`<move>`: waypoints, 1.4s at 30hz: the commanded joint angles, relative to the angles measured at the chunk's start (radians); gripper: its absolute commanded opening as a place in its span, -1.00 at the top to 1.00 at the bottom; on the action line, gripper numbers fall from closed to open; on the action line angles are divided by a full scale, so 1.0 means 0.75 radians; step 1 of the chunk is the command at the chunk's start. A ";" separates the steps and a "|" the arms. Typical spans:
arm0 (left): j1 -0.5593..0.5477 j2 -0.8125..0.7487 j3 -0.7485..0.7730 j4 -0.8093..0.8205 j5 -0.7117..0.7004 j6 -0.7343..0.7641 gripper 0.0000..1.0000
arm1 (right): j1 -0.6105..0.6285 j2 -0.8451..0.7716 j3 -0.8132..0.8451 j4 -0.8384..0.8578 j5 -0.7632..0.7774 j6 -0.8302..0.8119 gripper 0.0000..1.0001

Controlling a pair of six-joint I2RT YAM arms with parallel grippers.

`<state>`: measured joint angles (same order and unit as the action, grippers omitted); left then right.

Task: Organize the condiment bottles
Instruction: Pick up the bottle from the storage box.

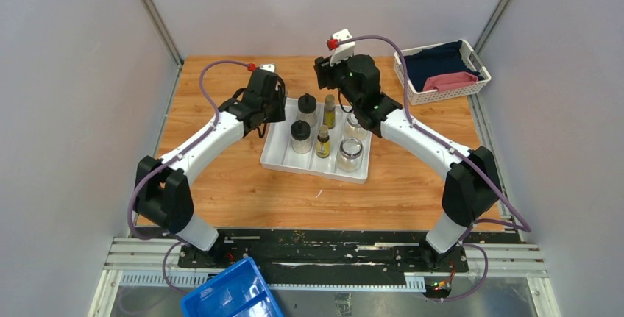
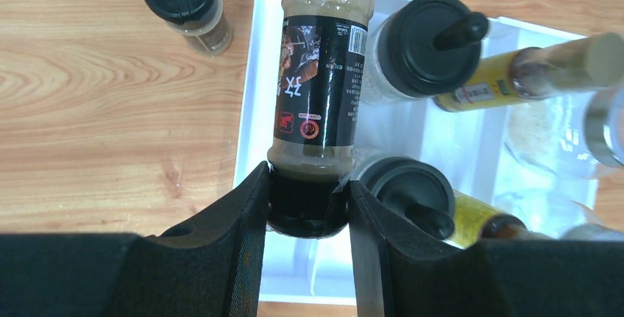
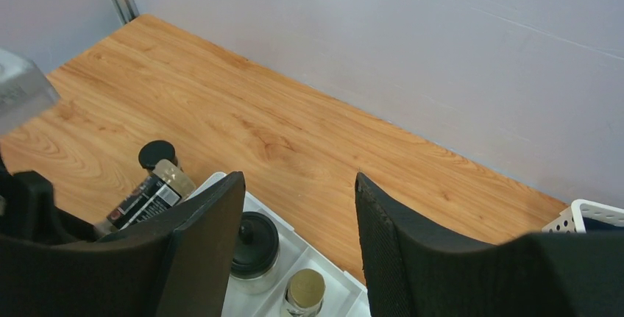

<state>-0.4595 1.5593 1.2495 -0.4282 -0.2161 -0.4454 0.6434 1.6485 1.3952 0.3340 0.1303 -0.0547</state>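
My left gripper [image 2: 307,177] is shut on the black cap of a dark-labelled seasoning bottle [image 2: 316,74]. It holds the bottle tilted over the left rim of the white divided tray [image 2: 246,111]; the gripper also shows in the top view [image 1: 268,107]. The tray [image 1: 313,172] holds two black-lidded jars [image 1: 307,104], two yellow-labelled bottles [image 1: 323,140] and two clear glass jars [image 1: 350,154]. A small black-lidded shaker [image 2: 188,4] stands on the table left of the tray. My right gripper [image 3: 298,181] is open and empty above the tray's far edge.
A white basket [image 1: 441,70] with dark blue and pink cloth sits at the back right corner. A blue bin [image 1: 232,295] lies below the table's near edge. Grey walls close in the table on three sides.
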 commanded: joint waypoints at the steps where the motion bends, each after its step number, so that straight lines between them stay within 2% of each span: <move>1: 0.005 -0.128 0.020 -0.059 0.065 -0.001 1.00 | -0.016 -0.074 -0.019 -0.073 -0.065 -0.039 -0.21; 5: 0.005 -0.230 0.021 -0.107 0.116 0.045 1.00 | -0.024 -0.140 -0.032 -0.119 -0.220 -0.024 -0.22; 10: 0.016 -0.341 0.101 -0.250 0.230 0.131 1.00 | -0.023 -0.242 -0.151 -0.163 -0.396 -0.400 -0.22; 12: 0.031 -0.366 0.147 -0.322 0.291 0.160 1.00 | -0.022 -0.295 -0.230 -0.167 -0.458 -0.487 -0.24; 17: 0.074 -0.346 0.310 -0.508 0.576 0.238 1.00 | -0.023 -0.433 -0.334 -0.205 -0.624 -0.612 -0.29; 22: 0.075 -0.289 0.411 -0.617 0.752 0.303 1.00 | -0.020 -0.517 -0.313 -0.387 -0.790 -0.708 -0.33; 26: 0.075 -0.288 0.368 -0.627 0.815 0.337 1.00 | -0.014 -0.574 -0.323 -0.503 -0.859 -0.788 -0.29; 31: 0.075 -0.280 0.335 -0.670 0.828 0.384 1.00 | 0.000 -0.634 -0.372 -0.539 -0.993 -0.946 -0.29; 37: 0.071 -0.259 0.338 -0.702 0.898 0.411 1.00 | 0.011 -0.601 -0.401 -0.600 -1.167 -1.163 -0.21; 42: 0.047 -0.242 0.372 -0.752 0.908 0.440 1.00 | 0.117 -0.512 -0.363 -0.618 -1.122 -1.237 -0.19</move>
<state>-0.4095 1.3628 1.5051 -0.9436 0.4149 -0.1486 0.6655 1.2182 1.1084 -0.0845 -0.6846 -0.8833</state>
